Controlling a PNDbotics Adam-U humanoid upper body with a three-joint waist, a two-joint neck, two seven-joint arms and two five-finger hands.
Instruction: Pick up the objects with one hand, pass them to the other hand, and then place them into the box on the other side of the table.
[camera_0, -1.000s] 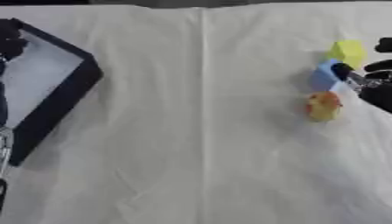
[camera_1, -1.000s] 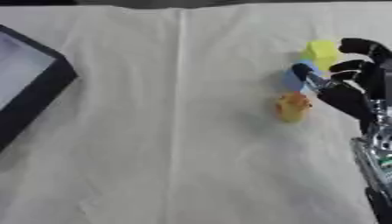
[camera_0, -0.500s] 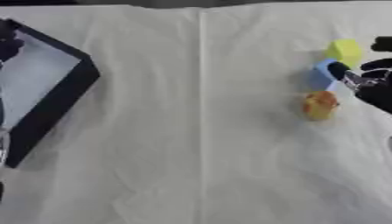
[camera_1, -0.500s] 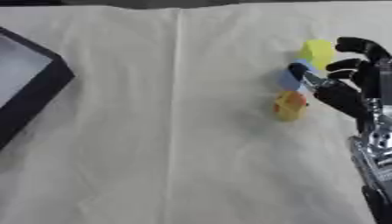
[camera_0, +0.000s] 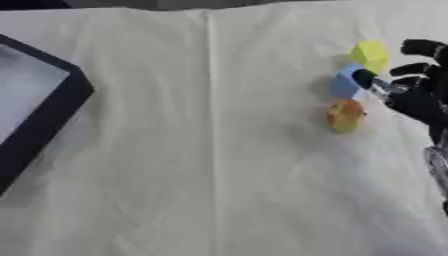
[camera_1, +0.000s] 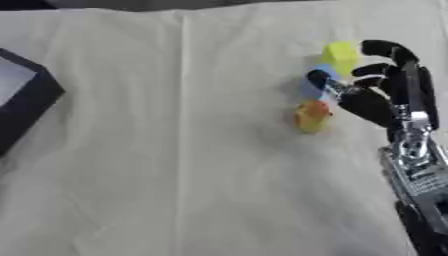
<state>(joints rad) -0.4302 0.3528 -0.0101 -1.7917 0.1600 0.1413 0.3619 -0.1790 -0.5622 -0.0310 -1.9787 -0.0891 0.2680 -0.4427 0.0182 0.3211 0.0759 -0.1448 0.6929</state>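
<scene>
1. The tabletop is covered by a white cloth with a straight fold line running from the far edge toward the camera, a little left of the middle
2. Three small objects sit in a close cluster on the right side of the cloth: a yellow block farthest away, a blue block just in front of it, and an orange-yellow object nearest the camera; its exact shape is too blurred to make out
3. The right robot hand comes in from the right edge, black with a silver wrist behind it. Its fingers are spread and partly bent, reaching toward the cluster without closing on anything
4. The thumb tip is well above the blue block, overlapping it only in the view; the upper fingers curve above, beside the yellow block. The orange-yellow object lies just left of and below the palm, apart from it
5. A black-walled box with a pale floor sits at the left edge of the cloth, well apart from the three objects, only partly in view
6. The left robot hand does not show in either view
</scene>
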